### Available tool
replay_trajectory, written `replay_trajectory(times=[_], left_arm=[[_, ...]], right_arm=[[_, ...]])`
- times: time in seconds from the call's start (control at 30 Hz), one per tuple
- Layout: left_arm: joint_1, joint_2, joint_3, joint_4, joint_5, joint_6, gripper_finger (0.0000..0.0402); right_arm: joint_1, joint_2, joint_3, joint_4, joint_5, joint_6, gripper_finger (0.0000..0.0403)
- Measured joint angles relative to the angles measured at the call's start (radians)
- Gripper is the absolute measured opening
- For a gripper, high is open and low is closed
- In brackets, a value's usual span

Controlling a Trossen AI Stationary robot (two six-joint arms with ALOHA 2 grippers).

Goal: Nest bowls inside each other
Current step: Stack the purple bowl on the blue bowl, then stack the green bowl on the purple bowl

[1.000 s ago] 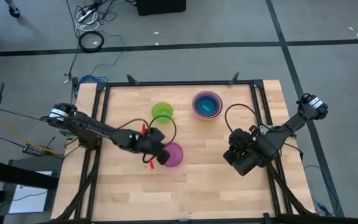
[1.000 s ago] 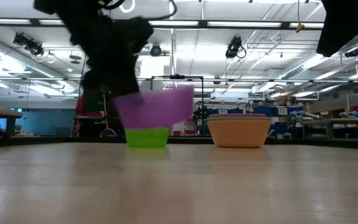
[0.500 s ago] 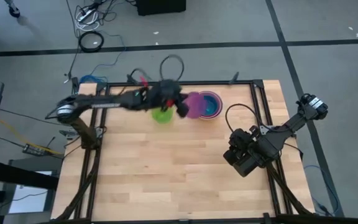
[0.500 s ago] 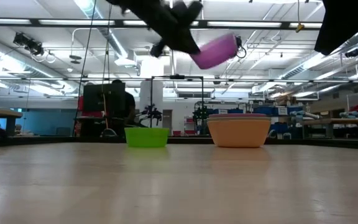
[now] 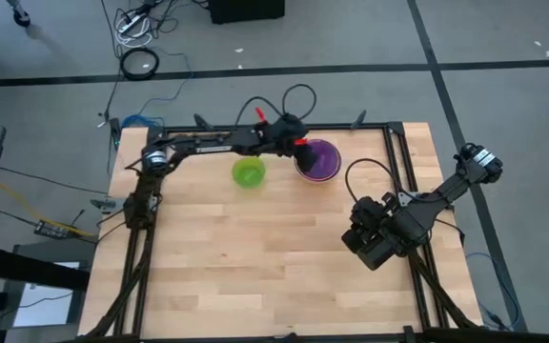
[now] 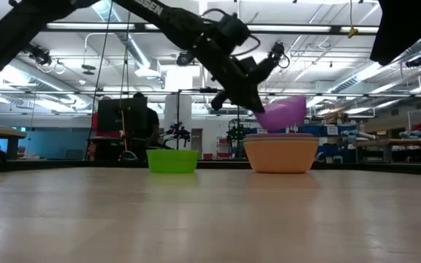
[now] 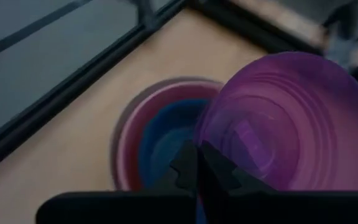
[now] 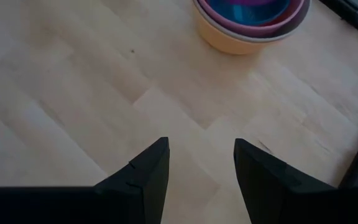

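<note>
A purple bowl (image 5: 322,159) hangs tilted over a stack of bowls (image 6: 281,155) at the table's far side, and my left gripper (image 5: 298,147) is shut on it. The stack is an orange bowl (image 8: 229,38) with a pink one (image 7: 129,140) and a blue one (image 7: 163,140) inside it. Resting on its base to the left of the stack is a lime green bowl (image 5: 249,172). My right gripper (image 8: 197,163) stands open above bare wood near the table's right edge. My left gripper pinches the purple bowl's rim (image 7: 207,135) between its two fingers, on the side of the bowl toward the table's left. The fingers slant down from the left. The bowl is lifted clear, tipped, just above the stack (image 6: 282,114).
A black frame rail (image 5: 274,127) runs along the table's far edge just behind the bowls. Bare wood (image 5: 255,257) covers the middle and near half of the table. The right arm's body (image 5: 417,214) sits at the right side.
My left gripper has carried the purple bowl from the table's middle up and toward the far edge, past the green bowl, then right over the stack. The bowl has been lifted clear of the table, has tipped, and has come down close above the stack.
</note>
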Motion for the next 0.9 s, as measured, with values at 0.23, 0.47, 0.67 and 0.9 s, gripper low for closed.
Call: replay_trajectory(times=[0.23,0.47,0.67,0.9], left_arm=[[0.022,0.039,0.029,-0.043,-0.037,0.007,0.0034],[0.040,0.039,0.029,-0.065,0.019,-0.026,0.0114],[0.037,0.006,0.067,-0.243,0.069,0.037,0.0155],[0.097,-0.150,0.138,-0.711,-0.215,0.254,0.0158]], right_arm=[[0.006,0.000,0.000,0.026,-0.007,0.002,0.0166],[0.006,0.000,0.000,0.043,-0.005,0.002,0.0166],[0.006,0.000,0.000,0.042,-0.007,0.002,0.0166],[0.022,0.000,0.000,0.052,-0.009,0.032,0.0166]])
